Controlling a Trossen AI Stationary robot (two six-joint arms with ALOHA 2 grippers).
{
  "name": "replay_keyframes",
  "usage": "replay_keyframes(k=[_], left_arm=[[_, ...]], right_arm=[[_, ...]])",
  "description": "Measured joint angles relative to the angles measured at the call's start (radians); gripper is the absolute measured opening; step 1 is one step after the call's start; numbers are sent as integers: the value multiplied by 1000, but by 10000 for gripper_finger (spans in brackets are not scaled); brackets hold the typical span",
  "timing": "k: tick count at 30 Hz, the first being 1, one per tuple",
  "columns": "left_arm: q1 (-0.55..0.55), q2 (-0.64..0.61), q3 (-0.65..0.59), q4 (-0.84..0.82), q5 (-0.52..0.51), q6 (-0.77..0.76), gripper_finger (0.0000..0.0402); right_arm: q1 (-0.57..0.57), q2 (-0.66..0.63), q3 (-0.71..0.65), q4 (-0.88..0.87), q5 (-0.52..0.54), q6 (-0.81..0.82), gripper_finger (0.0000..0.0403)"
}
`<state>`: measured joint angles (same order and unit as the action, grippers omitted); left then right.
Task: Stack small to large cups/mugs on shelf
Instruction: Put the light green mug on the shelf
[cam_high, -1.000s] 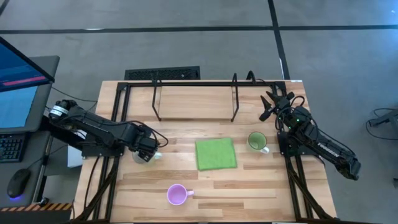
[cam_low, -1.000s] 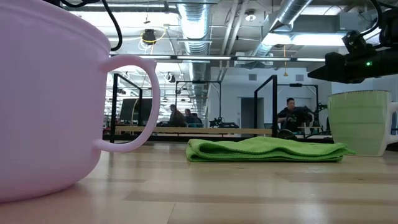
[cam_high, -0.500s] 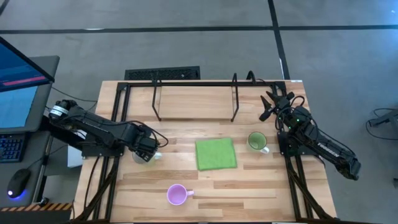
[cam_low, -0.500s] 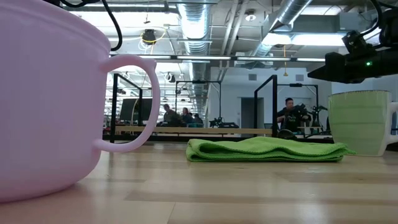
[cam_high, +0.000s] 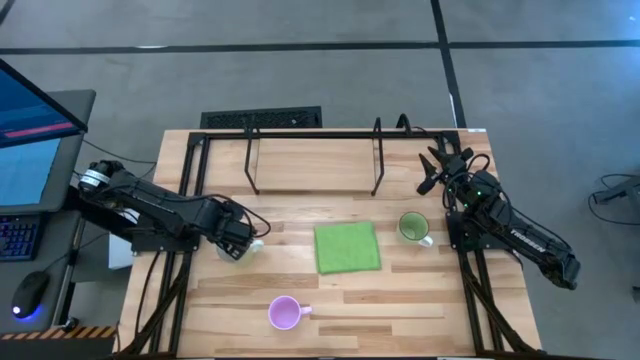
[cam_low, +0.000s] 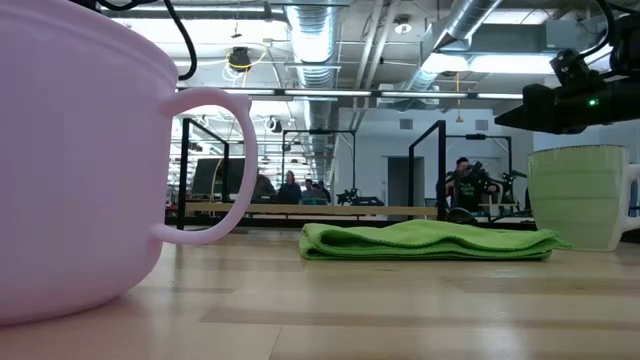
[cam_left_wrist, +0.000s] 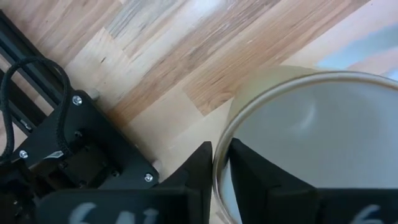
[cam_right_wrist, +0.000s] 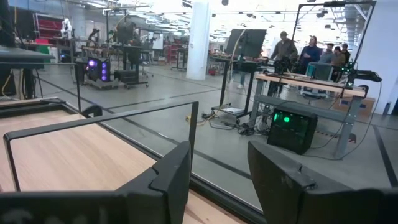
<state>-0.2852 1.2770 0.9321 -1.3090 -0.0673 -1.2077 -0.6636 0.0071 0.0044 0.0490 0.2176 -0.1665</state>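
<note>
Left tool (cam_left_wrist: 217, 163): pinched on the rim of the white mug (cam_left_wrist: 311, 143), at the left side of the desk (cam_high: 300, 290).
Right tool (cam_right_wrist: 217, 168): fingers apart, holding nothing, by the shelf's right end.
Green mug (cam_high: 412, 226): right of the green cloth (cam_high: 347, 247).
Pink mug (cam_high: 285, 313): near edge.
Shelf (cam_high: 315, 160): far side.

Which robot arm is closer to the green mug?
The right one. The right gripper hovers just past the green mug, toward the shelf. The left gripper is far across the table, beyond the green cloth, at the white mug.
</note>
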Motion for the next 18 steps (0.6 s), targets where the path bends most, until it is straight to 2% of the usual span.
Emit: replay_keyframes(k=[8,18], left_arm=[[0,0,0,0,-8,54,37],[0,-3,3,2,1,59,10]], right_arm=[[0,0,0,0,0,0,184],[0,0,0,0,0,0,184]])
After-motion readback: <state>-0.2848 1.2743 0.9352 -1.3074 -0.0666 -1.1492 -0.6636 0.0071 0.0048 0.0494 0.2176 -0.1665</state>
